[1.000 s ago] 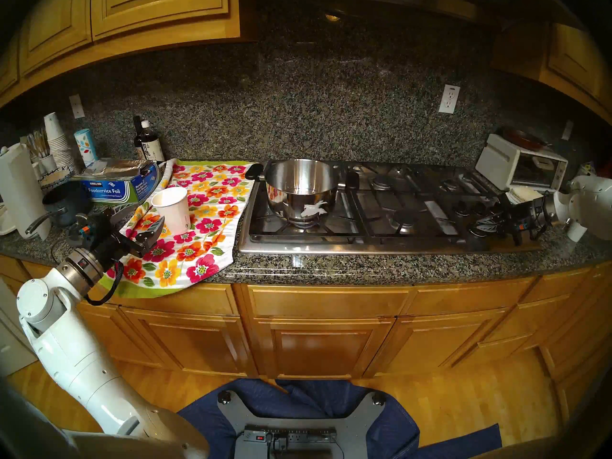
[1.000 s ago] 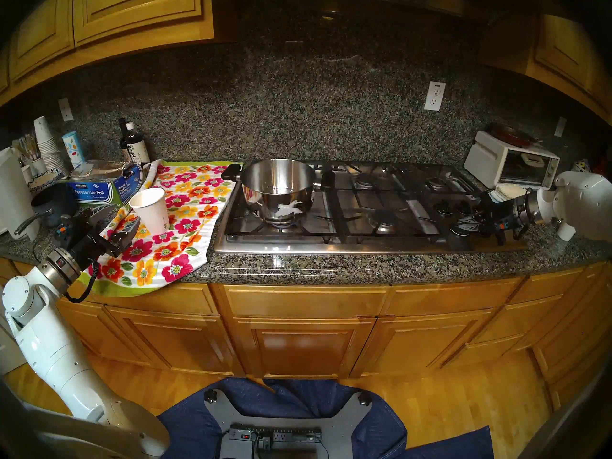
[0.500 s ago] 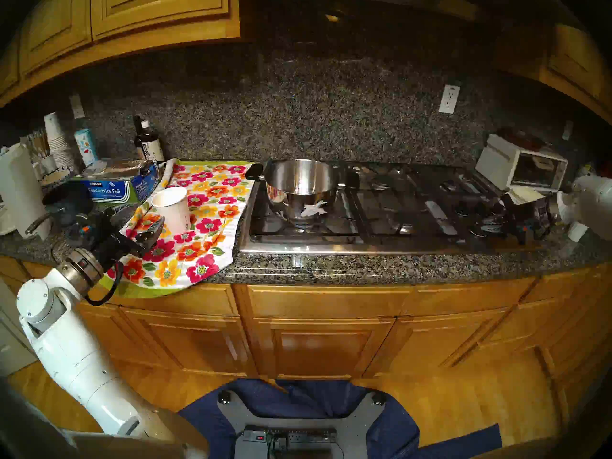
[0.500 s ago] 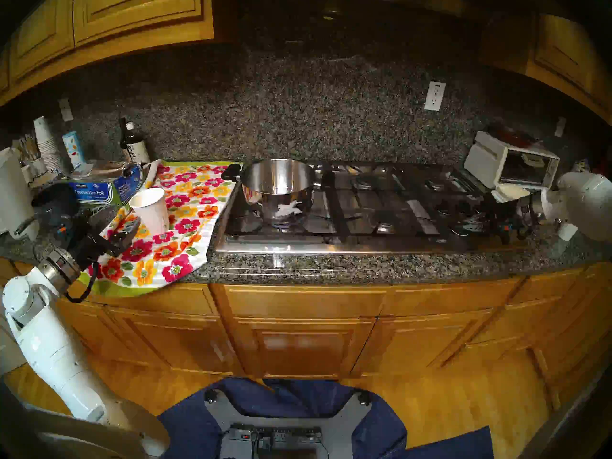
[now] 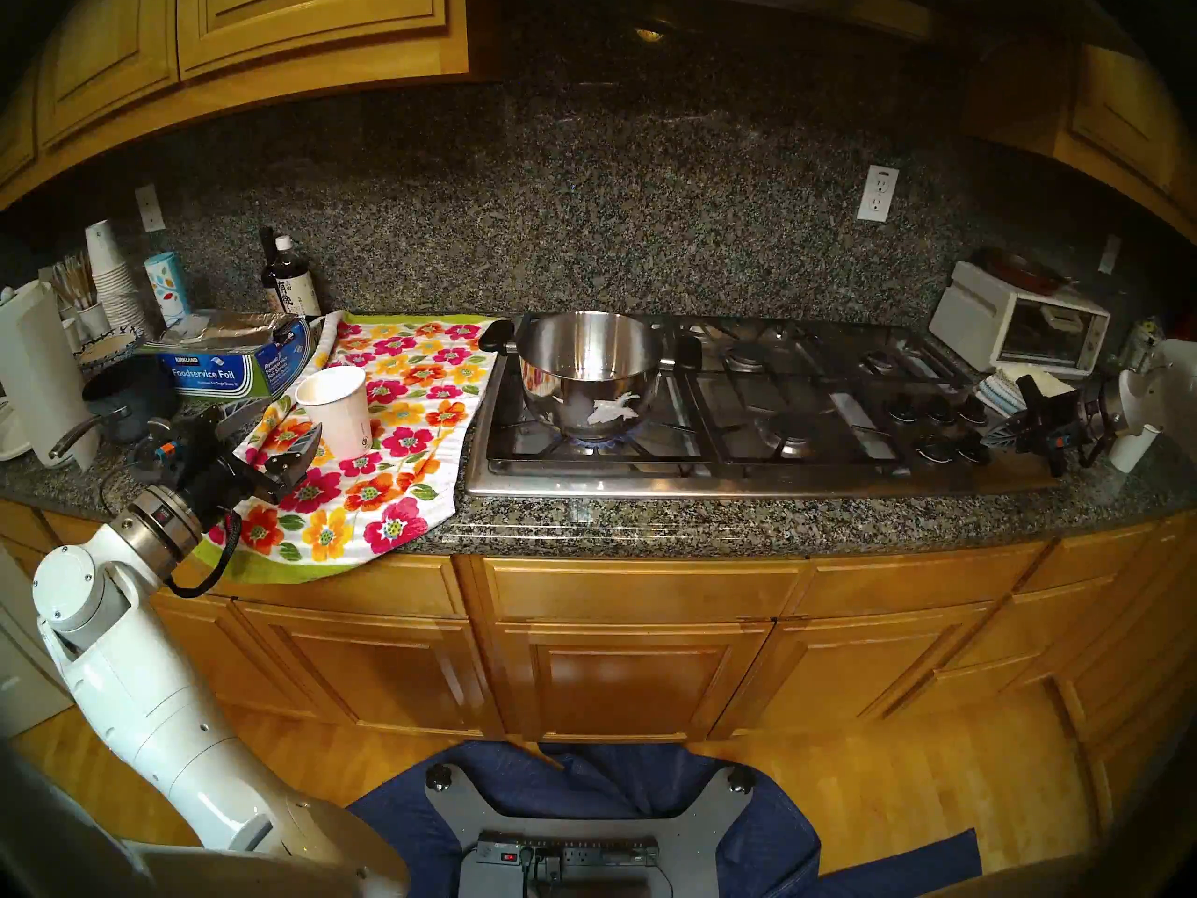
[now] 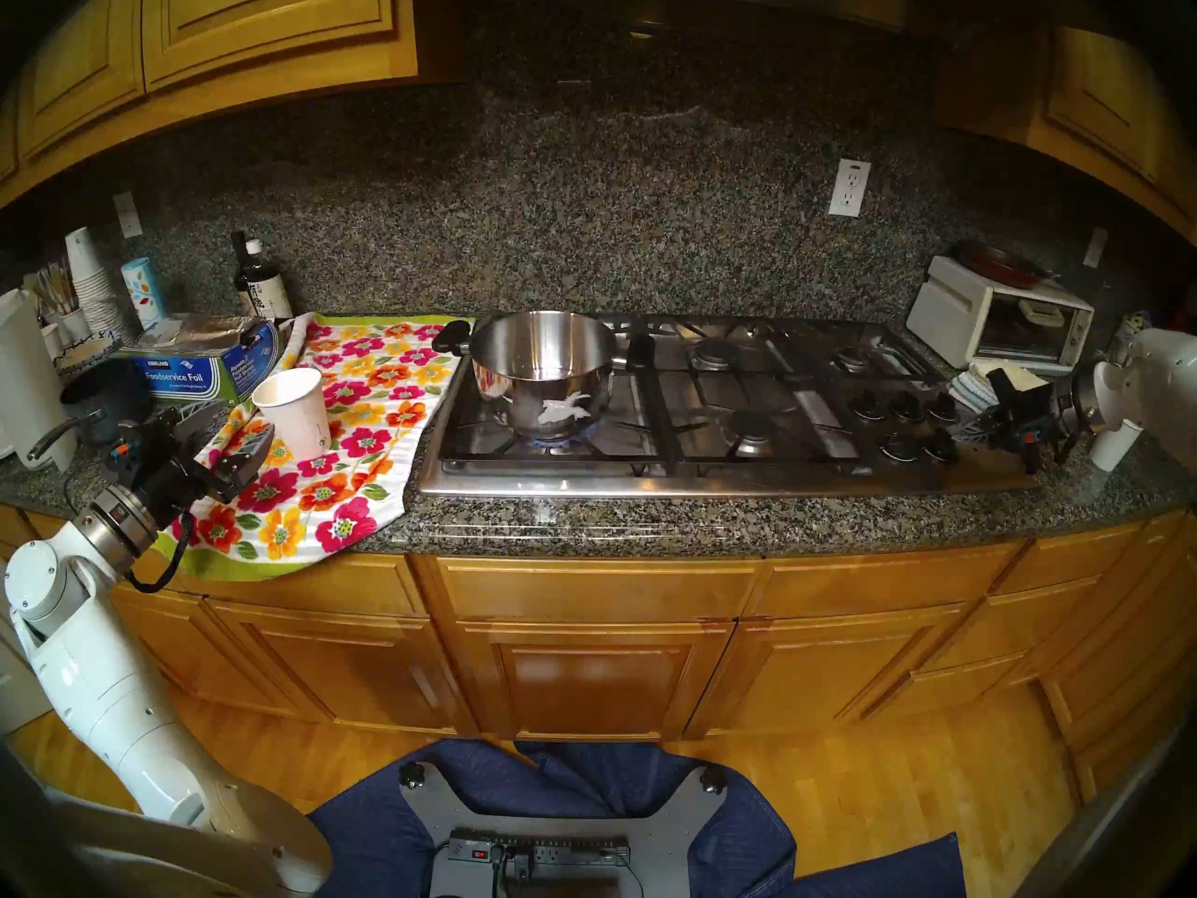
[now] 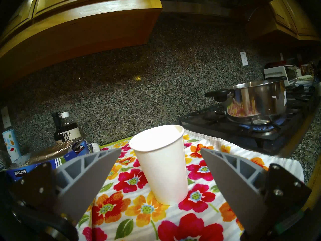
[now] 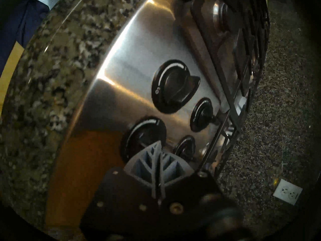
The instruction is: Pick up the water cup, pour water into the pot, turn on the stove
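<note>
The white paper water cup [image 5: 337, 411] [image 6: 295, 411] [image 7: 161, 165] stands upright on a floral towel [image 5: 395, 443]. My left gripper [image 5: 285, 422] [image 6: 243, 423] [image 7: 160, 149] is open just short of it, one finger on each side and neither touching. The steel pot [image 5: 589, 372] [image 6: 544, 365] [image 7: 255, 99] sits on the front left burner of the stove [image 5: 648, 485] [image 8: 130, 61], over a blue flame [image 5: 596, 441] [image 7: 260, 128]. My right gripper [image 5: 991, 433] [image 6: 965, 431] [image 8: 159, 143] is shut and empty, just right of the black knobs [image 5: 933, 423] [image 8: 173, 89].
A foil box [image 5: 220, 372], a dark blue saucepan [image 5: 123, 398], bottles [image 5: 291, 281] and a stack of cups [image 5: 110, 274] crowd the counter left of the towel. A toaster oven [image 5: 1023, 333] and folded cloths [image 5: 1007, 385] sit right of the stove.
My right gripper has drawn back to the right, off the knobs. A blue flame now shows under the pot. The left arm and the cup have not moved.
</note>
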Action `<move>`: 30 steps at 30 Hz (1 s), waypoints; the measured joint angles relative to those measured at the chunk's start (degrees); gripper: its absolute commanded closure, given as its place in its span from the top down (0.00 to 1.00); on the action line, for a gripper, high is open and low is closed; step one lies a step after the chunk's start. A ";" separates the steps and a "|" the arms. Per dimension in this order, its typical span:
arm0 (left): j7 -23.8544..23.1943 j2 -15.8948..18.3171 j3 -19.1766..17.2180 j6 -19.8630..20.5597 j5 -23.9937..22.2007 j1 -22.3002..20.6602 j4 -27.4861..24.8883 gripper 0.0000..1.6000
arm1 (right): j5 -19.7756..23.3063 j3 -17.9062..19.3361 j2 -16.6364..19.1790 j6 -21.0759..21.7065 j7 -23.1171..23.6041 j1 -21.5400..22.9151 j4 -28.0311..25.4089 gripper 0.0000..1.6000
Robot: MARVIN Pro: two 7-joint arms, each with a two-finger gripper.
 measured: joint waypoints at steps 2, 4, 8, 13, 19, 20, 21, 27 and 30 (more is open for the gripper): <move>0.00 0.00 0.01 0.00 0.01 0.00 0.00 1.00 | 0.08 0.11 0.02 0.00 0.83 0.62 1.01 0.00; 0.01 0.00 0.01 0.00 0.01 0.00 0.00 1.00 | 0.20 0.16 -0.01 0.00 1.88 1.41 2.20 0.00; 0.01 0.00 0.03 0.00 0.02 0.00 0.01 1.00 | 0.67 0.47 -0.16 0.00 4.00 3.17 4.39 0.00; 0.03 0.01 0.05 0.00 0.04 0.01 0.02 1.00 | 2.35 1.69 -0.33 0.00 6.61 5.26 6.39 0.00; 0.05 0.02 0.10 -0.02 0.07 0.03 0.04 1.00 | 6.28 4.03 -0.50 0.00 9.63 7.87 7.19 0.00; 0.05 0.02 0.11 -0.02 0.08 0.03 0.04 1.00 | 6.83 4.34 -0.53 0.00 9.93 8.12 7.24 0.00; 0.06 0.02 0.12 -0.02 0.09 0.04 0.05 1.00 | 7.84 4.97 -0.56 0.00 10.44 8.55 7.28 0.00; 0.08 0.03 0.16 -0.03 0.12 0.07 0.07 1.00 | 13.44 7.85 -0.59 0.00 12.98 10.62 6.84 0.00; 0.09 0.03 0.18 -0.03 0.12 0.08 0.07 1.00 | 16.85 9.34 -0.49 0.00 14.43 11.36 6.03 0.22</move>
